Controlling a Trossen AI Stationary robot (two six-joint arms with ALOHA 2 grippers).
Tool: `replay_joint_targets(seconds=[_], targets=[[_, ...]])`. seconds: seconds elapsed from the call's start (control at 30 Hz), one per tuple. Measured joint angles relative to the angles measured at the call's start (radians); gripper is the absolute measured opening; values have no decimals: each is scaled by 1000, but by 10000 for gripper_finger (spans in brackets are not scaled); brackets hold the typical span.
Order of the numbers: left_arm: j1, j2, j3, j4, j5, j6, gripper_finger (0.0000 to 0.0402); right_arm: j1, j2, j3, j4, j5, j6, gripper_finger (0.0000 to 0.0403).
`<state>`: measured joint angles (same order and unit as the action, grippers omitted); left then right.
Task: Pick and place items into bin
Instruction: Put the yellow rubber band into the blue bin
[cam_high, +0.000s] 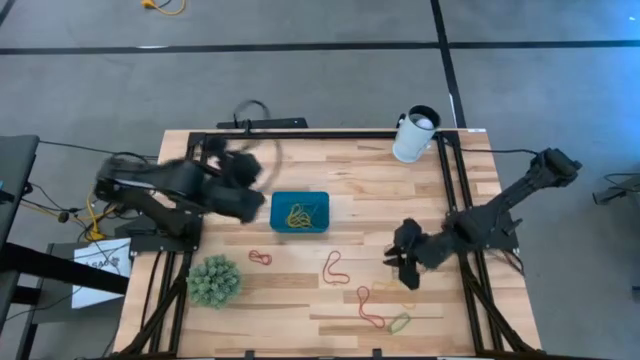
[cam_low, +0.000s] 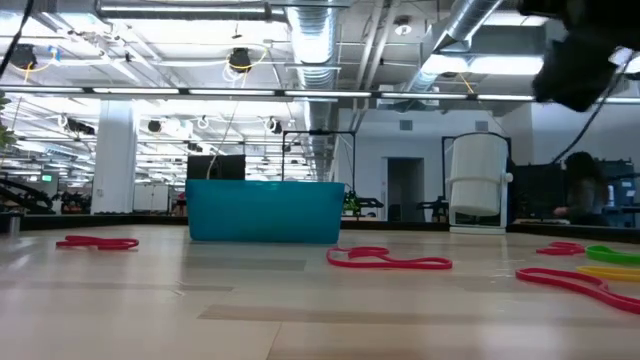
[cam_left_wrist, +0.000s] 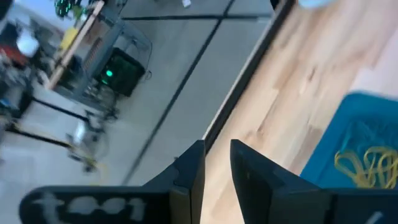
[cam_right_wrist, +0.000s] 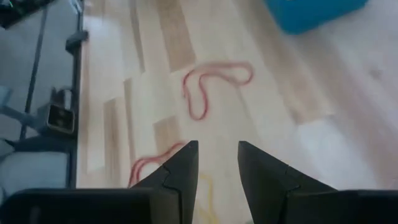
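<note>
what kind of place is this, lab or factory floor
Most likely a robotics lab in an open industrial hall. The low view shows exposed silver ceiling ducts and rows of workstations behind the light wooden slat table, which sits on a bare grey concrete floor.

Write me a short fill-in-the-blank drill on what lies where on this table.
1. The bands inside the bin are ____ in colour.
2. The spiky ball is ____ in colour.
3. The white cup stands at the table's far edge, nearer the ____ arm.
4. The right gripper hangs over bare wood with ____ between its fingers.

Missing words: yellow; green; right; nothing
</note>
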<state>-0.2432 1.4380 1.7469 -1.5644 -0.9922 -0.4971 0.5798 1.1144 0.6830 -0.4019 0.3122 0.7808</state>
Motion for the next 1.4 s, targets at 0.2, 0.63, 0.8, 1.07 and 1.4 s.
replay_joint_targets(seconds=[0.2, 0.63, 0.8, 1.07, 1.4], targets=[[-40, -196, -267, 122, -1, -81, 68, 89, 268, 4, 33, -9, 135, 107], [-170, -361, -885, 905, 127, 44, 68, 99, 613, 268, -199, -179, 23, 107], [-198, -361, -934, 1054, 90, 83, 68, 77, 655, 275, -231, -199, -4, 107], [-249, -361, -934, 1113, 86, 77, 68, 35, 668, 271, -218, -234, -88, 106], [-288, -357, -934, 1108, 63, 54, 68, 59, 683, 260, -165, -262, -120, 8]])
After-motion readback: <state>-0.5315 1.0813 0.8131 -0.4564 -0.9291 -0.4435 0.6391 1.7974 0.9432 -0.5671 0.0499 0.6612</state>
